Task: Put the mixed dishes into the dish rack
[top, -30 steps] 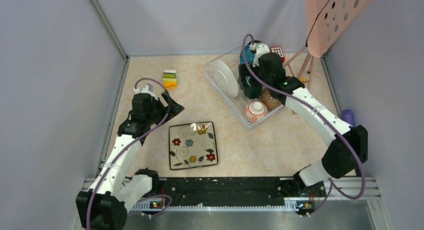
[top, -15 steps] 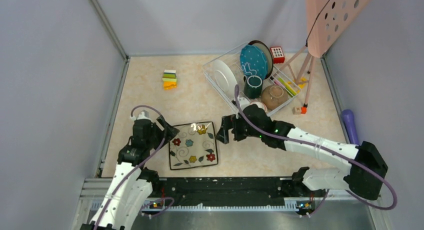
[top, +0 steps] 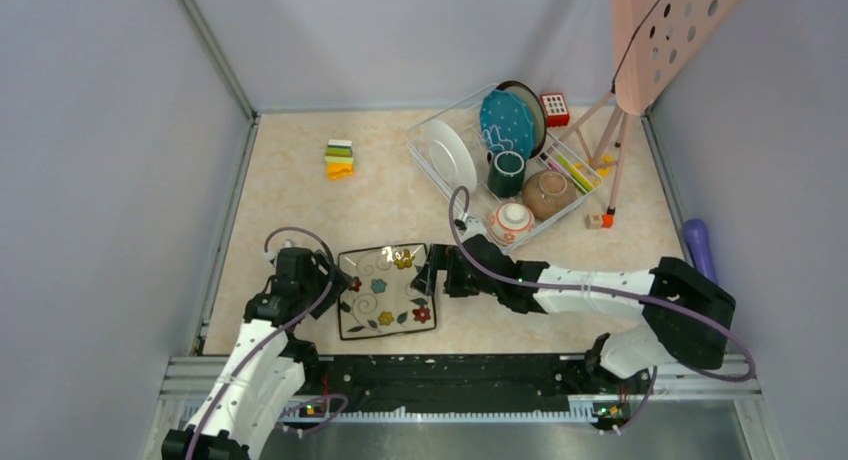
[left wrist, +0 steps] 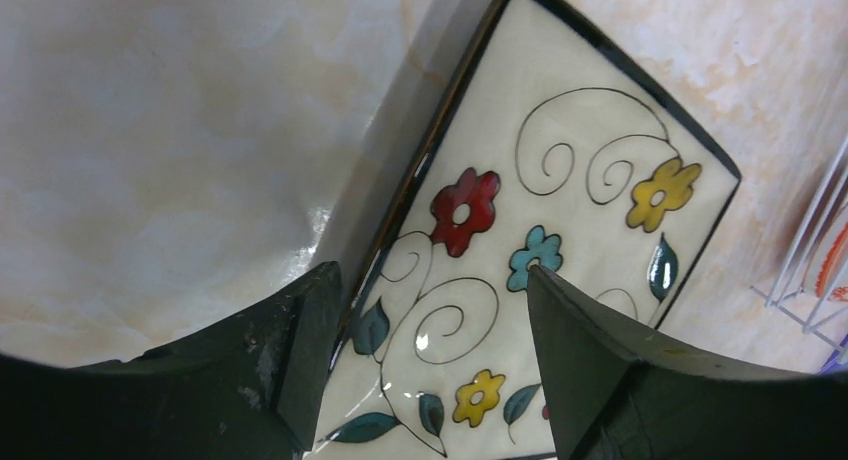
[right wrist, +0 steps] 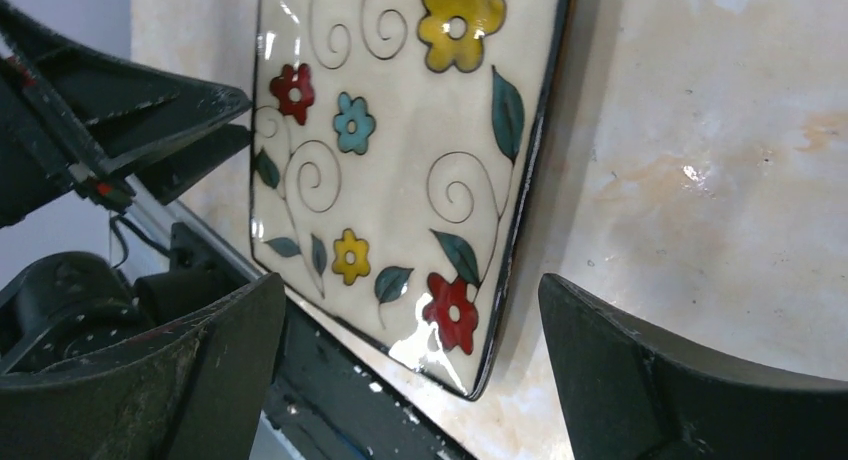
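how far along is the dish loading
Done: white plate, blue plate, mug, brown bowl and orange bowl sit in the rack. In hand: nothing gripped; the open left gripper and right gripper flank the floral plate on the table. Left: lifting that plate into the rack.

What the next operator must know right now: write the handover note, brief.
Left gripper: open, empty, at the left edge of the square floral ceramic plate.
Right gripper: open, empty, at its right edge.
The plate lies flat on the table, outside the white wire dish rack.
Done: white plate, blue dotted plate, teal mug, brown bowl and orange-patterned bowl are in the rack.
To do: grasp the floral plate and load it.
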`<state>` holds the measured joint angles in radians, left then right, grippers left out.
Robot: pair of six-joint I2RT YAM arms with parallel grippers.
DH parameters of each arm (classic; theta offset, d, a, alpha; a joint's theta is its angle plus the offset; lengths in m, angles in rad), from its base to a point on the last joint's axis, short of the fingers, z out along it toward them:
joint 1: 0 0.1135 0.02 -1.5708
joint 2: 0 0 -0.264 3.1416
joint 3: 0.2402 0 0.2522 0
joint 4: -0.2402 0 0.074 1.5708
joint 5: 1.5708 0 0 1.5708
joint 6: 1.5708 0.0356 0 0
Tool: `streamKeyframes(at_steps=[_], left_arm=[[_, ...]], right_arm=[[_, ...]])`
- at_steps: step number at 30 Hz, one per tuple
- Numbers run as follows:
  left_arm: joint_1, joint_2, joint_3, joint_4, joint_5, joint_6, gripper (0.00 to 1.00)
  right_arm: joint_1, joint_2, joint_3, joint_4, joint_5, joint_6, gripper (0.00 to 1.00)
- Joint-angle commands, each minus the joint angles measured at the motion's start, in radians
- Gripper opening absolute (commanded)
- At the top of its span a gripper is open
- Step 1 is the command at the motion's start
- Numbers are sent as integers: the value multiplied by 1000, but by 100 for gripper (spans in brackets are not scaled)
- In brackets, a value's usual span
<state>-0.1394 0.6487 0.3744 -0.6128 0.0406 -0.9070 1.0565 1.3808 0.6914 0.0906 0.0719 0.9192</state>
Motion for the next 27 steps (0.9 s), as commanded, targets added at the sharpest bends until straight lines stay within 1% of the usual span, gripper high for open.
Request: streamKeyframes(at_steps=[1, 6, 11, 15, 21, 27], left_arm=[[-2, -26, -63, 60, 17, -18, 73], [-2, -13, -131, 164, 113, -25, 72], [-5, 49, -196, 335, 252, -73, 68], [-20, 117, -190, 418, 320, -68, 67], [-68, 174, -160, 501, 380, -53, 67], [-97, 277, -109, 503, 423, 13, 66]], right_arm=[[11, 69, -10, 122, 48, 64, 93], [16, 168, -6, 178, 32, 79, 90], [16, 234, 27, 166, 33, 76, 89], [0, 226, 30, 148, 28, 53, 89], [-74, 164, -1, 116, -6, 7, 87], [-94, 127, -10, 66, 0, -16, 82]])
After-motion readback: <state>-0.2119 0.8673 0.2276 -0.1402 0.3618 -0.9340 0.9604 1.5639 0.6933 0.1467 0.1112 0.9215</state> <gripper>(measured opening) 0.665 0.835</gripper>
